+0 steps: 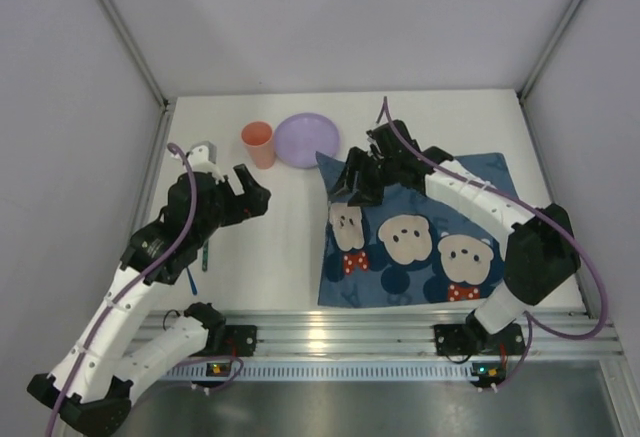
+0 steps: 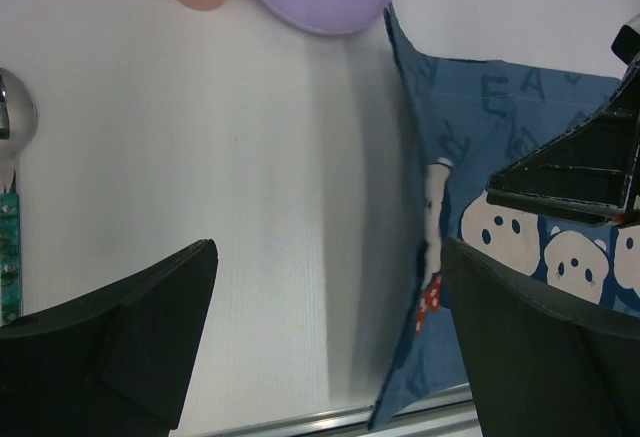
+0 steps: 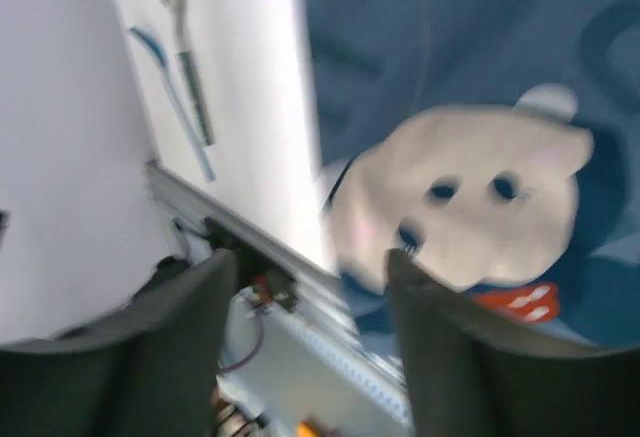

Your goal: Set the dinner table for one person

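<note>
With the placemat (image 1: 420, 247) lying on the right half of the white surface (image 1: 280, 247) and the right end effector (image 1: 362, 179) parted, empty, over its far left corner, lift straight up so no cloth snags; the left end effector (image 1: 250, 192) hangs wide apart.

Top view overlooks dinner table (image 1: 280, 247); close wrist views share the placemat (image 2: 480, 107)

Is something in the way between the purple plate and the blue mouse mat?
No. The right gripper, jaws open and empty, hangs over the corner of the blue mouse mat nearest the purple plate. Nothing lies between them on the dinner table; the orange cup stands on the plate's other side.
</note>
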Motion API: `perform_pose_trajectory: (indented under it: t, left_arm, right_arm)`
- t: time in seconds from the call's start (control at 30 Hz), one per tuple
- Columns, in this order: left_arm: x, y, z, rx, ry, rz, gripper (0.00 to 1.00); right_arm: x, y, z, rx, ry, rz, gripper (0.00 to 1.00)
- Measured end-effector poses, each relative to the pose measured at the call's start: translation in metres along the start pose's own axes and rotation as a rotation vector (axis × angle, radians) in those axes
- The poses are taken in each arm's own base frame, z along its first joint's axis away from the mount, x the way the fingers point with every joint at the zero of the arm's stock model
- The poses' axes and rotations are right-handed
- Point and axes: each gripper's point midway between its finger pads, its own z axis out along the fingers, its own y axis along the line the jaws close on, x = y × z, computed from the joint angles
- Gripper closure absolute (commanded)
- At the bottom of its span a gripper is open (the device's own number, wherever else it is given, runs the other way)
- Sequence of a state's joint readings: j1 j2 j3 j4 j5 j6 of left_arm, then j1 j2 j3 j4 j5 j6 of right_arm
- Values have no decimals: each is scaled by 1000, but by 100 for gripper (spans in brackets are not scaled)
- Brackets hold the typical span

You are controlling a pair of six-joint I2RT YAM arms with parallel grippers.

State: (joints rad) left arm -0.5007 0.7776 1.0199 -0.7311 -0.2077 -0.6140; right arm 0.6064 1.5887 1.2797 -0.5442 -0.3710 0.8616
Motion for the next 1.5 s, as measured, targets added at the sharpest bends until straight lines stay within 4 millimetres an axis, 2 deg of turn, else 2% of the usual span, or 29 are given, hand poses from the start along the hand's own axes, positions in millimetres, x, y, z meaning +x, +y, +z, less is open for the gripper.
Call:
perform_pose_trajectory:
  t: [0.03, 0.07, 0.23, 0.37, 0.47, 0.63, 0.73, 0.83, 0.97, 1.13, 1.23, 1.27, 1.33, 1.37, 1.5]
  left_arm:
    - [0, 0, 1, -2, 3, -3, 1]
    - [0, -1, 2, -5, 6, -5, 1]
    - [-1, -5, 7, -11, 23, -5, 1]
    - [11, -11, 19, -8, 78, 15, 1]
    - [37, -21, 37, 5, 143, 47, 1]
    - [103, -18, 64, -18, 288, 109, 1]
    - [132, -7, 84, -49, 342, 117, 1]
    - [152, -3, 98, -54, 380, 121, 3]
    - [168, -11, 122, -34, 414, 118, 10]
    - [197, -12, 150, -51, 499, 132, 19]
    - [201, -15, 163, -60, 513, 144, 22]
    - [201, -16, 167, -61, 516, 150, 28]
    - [201, -21, 176, -61, 517, 161, 32]
    - [201, -23, 180, -60, 518, 164, 38]
    - [204, -26, 192, -64, 529, 182, 43]
  right_arm:
    - [1, 7, 3, -33, 11, 0, 18]
    - [2, 11, 4, -51, 16, -2, 17]
    - [3, 36, 1, -157, 22, -32, 14]
    - [2, 34, -21, -196, -26, -58, 14]
    - [-4, 20, -46, -199, -84, -60, 14]
    - [-25, -21, -91, -150, -218, -28, 14]
    - [-21, -48, -109, -107, -260, -3, 14]
    - [-6, -67, -119, -75, -265, 10, 14]
    - [12, -82, -126, -43, -251, 13, 15]
    - [21, -94, -135, -8, -255, 9, 15]
    - [22, -97, -139, 3, -269, 5, 15]
    - [22, -98, -141, 6, -274, 4, 15]
    - [22, -99, -142, 13, -278, 3, 15]
    - [22, -101, -142, 17, -278, 6, 15]
    - [24, -109, -139, 39, -269, 19, 15]
